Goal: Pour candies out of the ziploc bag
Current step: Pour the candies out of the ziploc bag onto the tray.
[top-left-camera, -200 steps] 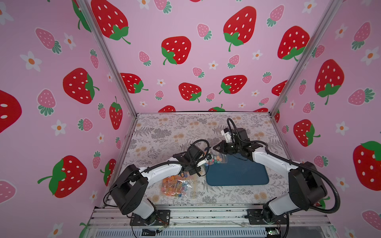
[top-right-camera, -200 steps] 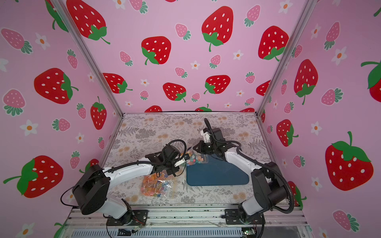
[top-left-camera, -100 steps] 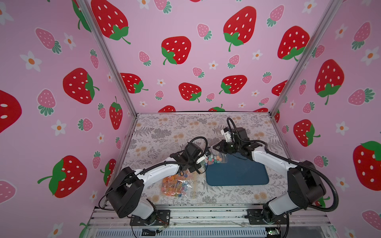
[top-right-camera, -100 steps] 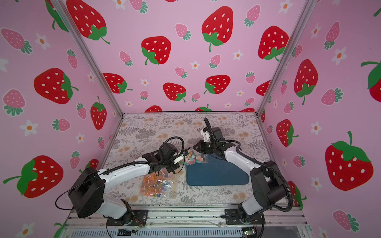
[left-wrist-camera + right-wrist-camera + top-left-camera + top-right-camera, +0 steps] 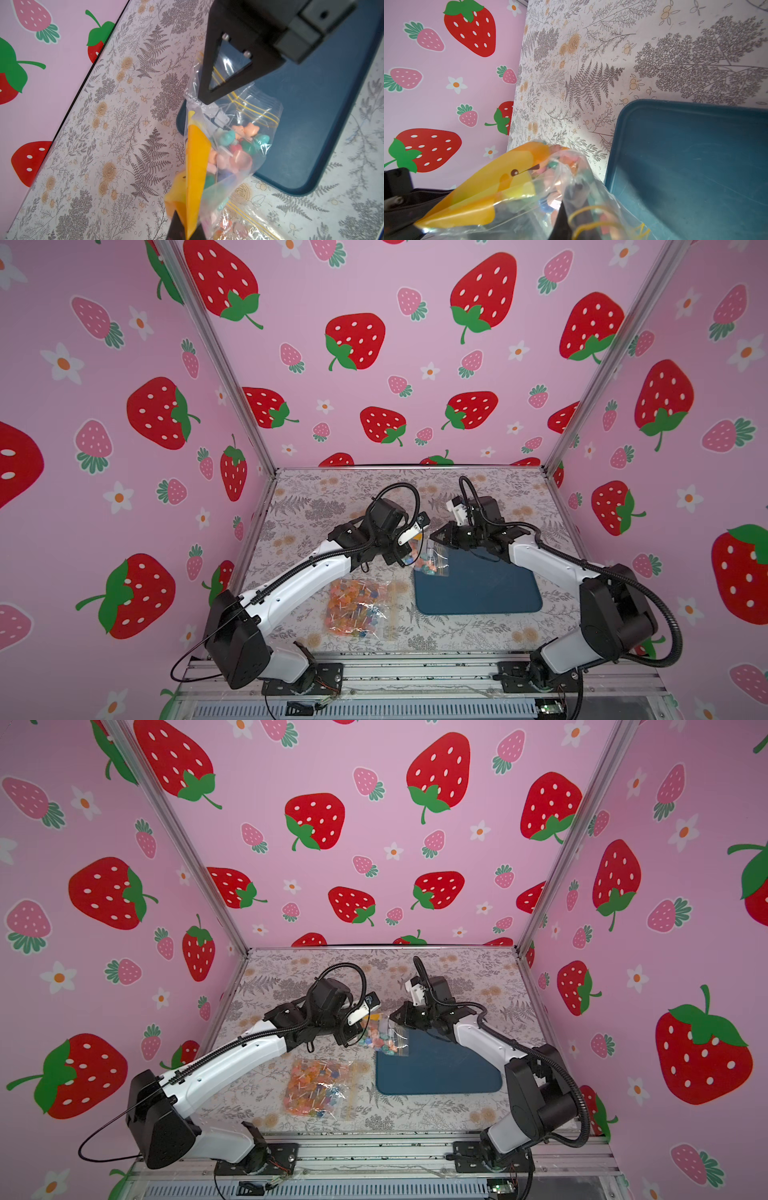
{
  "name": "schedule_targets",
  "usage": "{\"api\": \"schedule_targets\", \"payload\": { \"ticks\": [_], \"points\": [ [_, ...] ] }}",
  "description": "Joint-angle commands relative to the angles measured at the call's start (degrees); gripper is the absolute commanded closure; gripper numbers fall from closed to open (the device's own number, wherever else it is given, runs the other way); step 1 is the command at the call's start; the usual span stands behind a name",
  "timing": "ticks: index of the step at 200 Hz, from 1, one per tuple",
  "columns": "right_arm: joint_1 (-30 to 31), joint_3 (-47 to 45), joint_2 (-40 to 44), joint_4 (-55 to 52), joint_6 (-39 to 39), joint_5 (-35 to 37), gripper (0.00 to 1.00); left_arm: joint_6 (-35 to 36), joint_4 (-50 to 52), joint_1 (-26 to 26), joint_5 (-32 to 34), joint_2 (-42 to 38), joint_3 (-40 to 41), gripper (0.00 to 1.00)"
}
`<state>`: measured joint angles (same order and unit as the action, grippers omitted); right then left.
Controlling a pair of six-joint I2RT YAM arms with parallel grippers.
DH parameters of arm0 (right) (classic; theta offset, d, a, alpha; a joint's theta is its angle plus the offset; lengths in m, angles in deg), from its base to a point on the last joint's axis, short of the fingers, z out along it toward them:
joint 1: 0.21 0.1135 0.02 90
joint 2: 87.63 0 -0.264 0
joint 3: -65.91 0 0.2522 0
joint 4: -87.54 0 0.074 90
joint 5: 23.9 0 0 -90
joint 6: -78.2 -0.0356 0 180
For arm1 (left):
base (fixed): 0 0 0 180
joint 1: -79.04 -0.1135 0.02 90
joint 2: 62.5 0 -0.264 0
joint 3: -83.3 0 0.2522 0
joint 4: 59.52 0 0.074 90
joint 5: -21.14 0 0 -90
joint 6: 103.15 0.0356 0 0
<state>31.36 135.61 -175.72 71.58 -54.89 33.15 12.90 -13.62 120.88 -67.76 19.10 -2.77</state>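
Note:
A small clear ziploc bag (image 5: 430, 562) (image 5: 384, 1038) with a yellow printed side hangs above the rear left corner of the blue tray (image 5: 478, 589) (image 5: 436, 1073). Multicoloured candies (image 5: 239, 141) sit in its lower part. My left gripper (image 5: 409, 549) (image 5: 186, 230) is shut on the bag's yellow side. My right gripper (image 5: 434, 536) (image 5: 566, 220) is shut on the opposite edge by the yellow zip lines. In the right wrist view the ziploc bag (image 5: 529, 197) covers the jaws.
A second, larger clear bag (image 5: 361, 608) (image 5: 320, 1088) of orange lollipops and coloured sweets lies flat on the floral table, left of the tray and in front of the left gripper. Pink strawberry walls close in the table on three sides.
My left gripper has moved up and back to the small bag and shut on its yellow side. The right gripper has kept its hold and place.

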Motion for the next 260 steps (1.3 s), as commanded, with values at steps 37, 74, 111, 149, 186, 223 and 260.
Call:
{"api": "schedule_targets", "payload": {
  "ticks": [37, 74, 111, 149, 186, 223, 260],
  "points": [
    [-0.97, -2.89, 1.76, 1.66, 1.25, -0.21, 1.00, -0.30, 3.98, 1.44, -2.33, 3.40, -10.04, 1.00],
    [-2.52, -4.39, 2.66, 2.02, 1.55, -0.18, 1.00, 0.10, 5.84, 2.89, -1.83, 6.40, -13.73, 1.00],
    [-3.49, -5.16, 2.92, 2.24, 2.04, -0.36, 1.00, 0.29, 7.10, 4.35, -0.58, 8.97, -16.72, 1.00],
    [-4.49, -6.17, 2.93, 2.45, 2.69, -0.08, 1.00, 1.26, 9.79, 5.35, 0.12, 12.09, -21.68, 1.00],
    [-5.11, -6.94, 2.93, 2.79, 3.12, -0.03, 1.00, 2.60, 12.43, 6.16, 0.39, 15.78, -26.73, 1.00],
    [-5.97, -7.71, 3.37, 2.77, 3.27, 0.43, 1.00, 3.18, 13.27, 7.61, 0.82, 18.78, -30.12, 1.00],
    [-6.86, -8.15, 2.68, 3.33, 3.10, 0.22, 0.98, 3.82, 14.95, 9.70, 2.49, 21.12, -34.06, 1.00]
  ]
}}
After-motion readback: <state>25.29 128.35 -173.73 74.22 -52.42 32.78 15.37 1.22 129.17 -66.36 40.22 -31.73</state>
